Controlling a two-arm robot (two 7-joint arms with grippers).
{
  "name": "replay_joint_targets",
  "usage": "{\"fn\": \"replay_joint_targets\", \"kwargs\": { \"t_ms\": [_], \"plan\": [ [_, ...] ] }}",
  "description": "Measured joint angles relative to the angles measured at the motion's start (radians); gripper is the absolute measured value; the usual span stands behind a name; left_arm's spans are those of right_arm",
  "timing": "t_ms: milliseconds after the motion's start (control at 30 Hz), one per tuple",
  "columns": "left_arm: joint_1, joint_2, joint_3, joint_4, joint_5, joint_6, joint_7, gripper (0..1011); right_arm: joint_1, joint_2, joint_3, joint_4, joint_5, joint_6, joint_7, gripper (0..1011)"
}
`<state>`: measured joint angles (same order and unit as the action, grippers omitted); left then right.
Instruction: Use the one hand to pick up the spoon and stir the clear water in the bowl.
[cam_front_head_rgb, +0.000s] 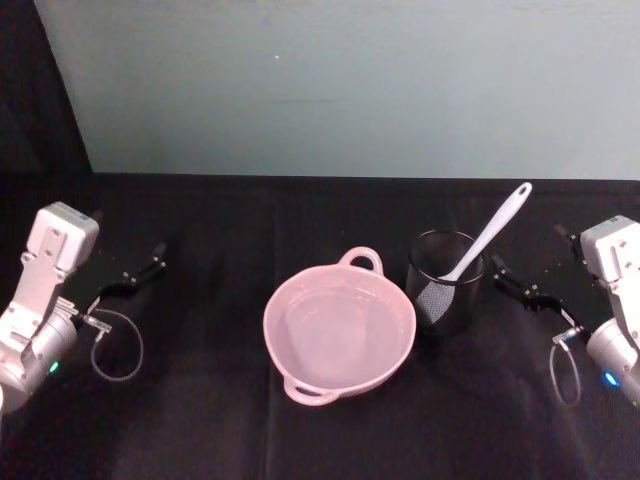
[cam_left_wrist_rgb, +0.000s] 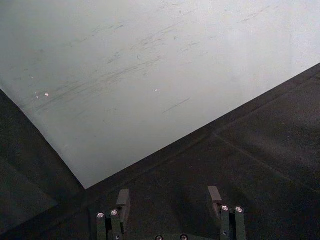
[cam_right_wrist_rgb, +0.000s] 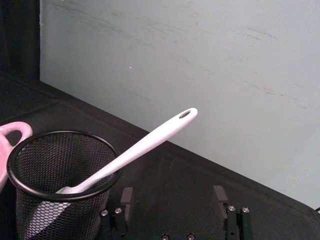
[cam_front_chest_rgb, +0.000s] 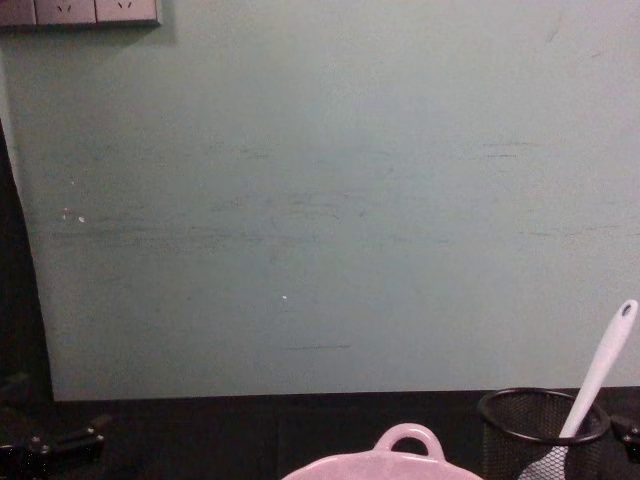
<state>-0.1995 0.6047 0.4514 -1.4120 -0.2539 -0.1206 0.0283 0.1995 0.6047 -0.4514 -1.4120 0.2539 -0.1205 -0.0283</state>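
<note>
1. State: right claw (cam_front_head_rgb: 503, 275) hovers low over the table (cam_front_head_rgb: 200, 410), just beside the mesh cup (cam_front_head_rgb: 445, 305) on its right. Jaws wide apart, nothing held.
2. Left claw (cam_front_head_rgb: 152, 262) is far left, well apart from everything, also spread and empty. Leave it parked, this is a one-arm job.
3. Spoon (cam_front_head_rgb: 493, 230) stands blade-down in the mesh cup, handle leaning over the rim up and toward the right claw's side. Bowl (cam_front_head_rgb: 268, 325) sits just left of the cup, close but I can't tell if they touch.
4. Grip point: bare handle above the cup rim, below the hole end. Going lower risks snagging the wire rim.
5. Turn the wrist so the jaws close across the thin handle rather than along it. It's slim and smooth, so it'll likely pivot in a loose pinch.
6. Lift along the handle's lean until the blade clears the rim. The cup looks light and may tip or drag.
7. Then move left over the bowl, dip the blade into the clear water (cam_front_head_rgb: 338, 338), and make small circles away from the wall.
</note>
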Motion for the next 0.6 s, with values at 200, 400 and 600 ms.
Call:
{"fn": "replay_joint_targets", "kwargs": {
  "t_ms": [200,400,600],
  "plan": [
    [0.0,0.0,0.0,0.0,0.0,0.0,0.0,1005,0.0,0.0,0.0,0.0,0.0,0.0,0.0,1003],
    [0.0,0.0,0.0,0.0,0.0,0.0,0.0,1005,0.0,0.0,0.0,0.0,0.0,0.0,0.0,1003],
    [0.0,0.0,0.0,0.0,0.0,0.0,0.0,1005,0.0,0.0,0.0,0.0,0.0,0.0,0.0,1003]
  ]
}}
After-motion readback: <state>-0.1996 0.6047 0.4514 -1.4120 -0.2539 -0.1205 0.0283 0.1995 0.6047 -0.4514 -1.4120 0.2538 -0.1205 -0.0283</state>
